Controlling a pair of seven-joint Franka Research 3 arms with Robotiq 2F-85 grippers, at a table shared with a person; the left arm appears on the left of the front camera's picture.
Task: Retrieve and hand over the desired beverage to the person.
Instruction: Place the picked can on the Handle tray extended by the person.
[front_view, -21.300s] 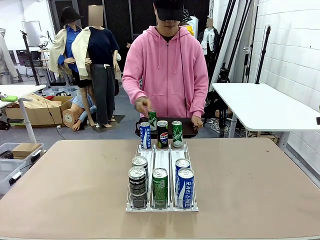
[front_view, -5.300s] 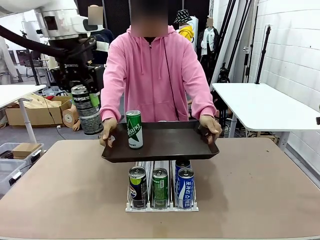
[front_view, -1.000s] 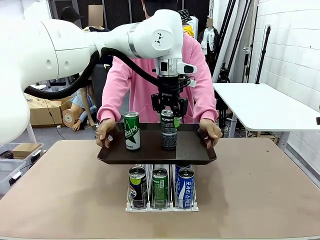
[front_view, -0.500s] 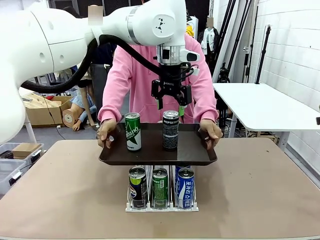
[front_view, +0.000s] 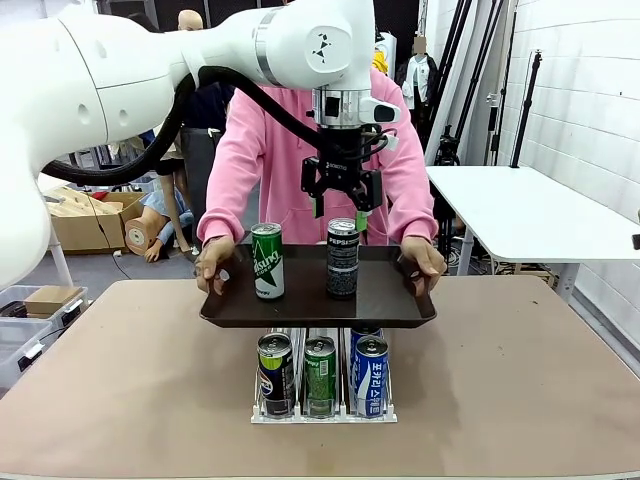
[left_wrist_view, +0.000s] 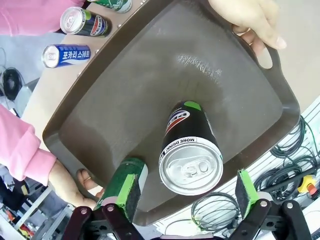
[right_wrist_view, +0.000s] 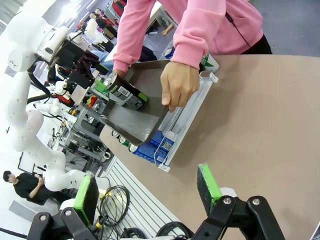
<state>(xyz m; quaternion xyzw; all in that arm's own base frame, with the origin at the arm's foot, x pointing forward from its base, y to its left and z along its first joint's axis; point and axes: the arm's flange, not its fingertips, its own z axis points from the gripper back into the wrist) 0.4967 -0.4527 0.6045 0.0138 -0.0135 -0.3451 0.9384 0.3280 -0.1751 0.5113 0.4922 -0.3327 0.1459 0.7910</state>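
Black left claw (front_view: 341, 203) wide open, seemingly clear above Pepsi can (front_view: 342, 258)

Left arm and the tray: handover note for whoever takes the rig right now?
Left tool: open, just above the black Pepsi can, not touching it.
Right tool: open, empty, over bare table away from the rack.
Pepsi can stands upright on the dark tray beside a green can; the person holds the tray in both hands above the can rack.
Done: Pepsi can delivered onto the tray and let go.
Left: lift the left arm clear of the tray.
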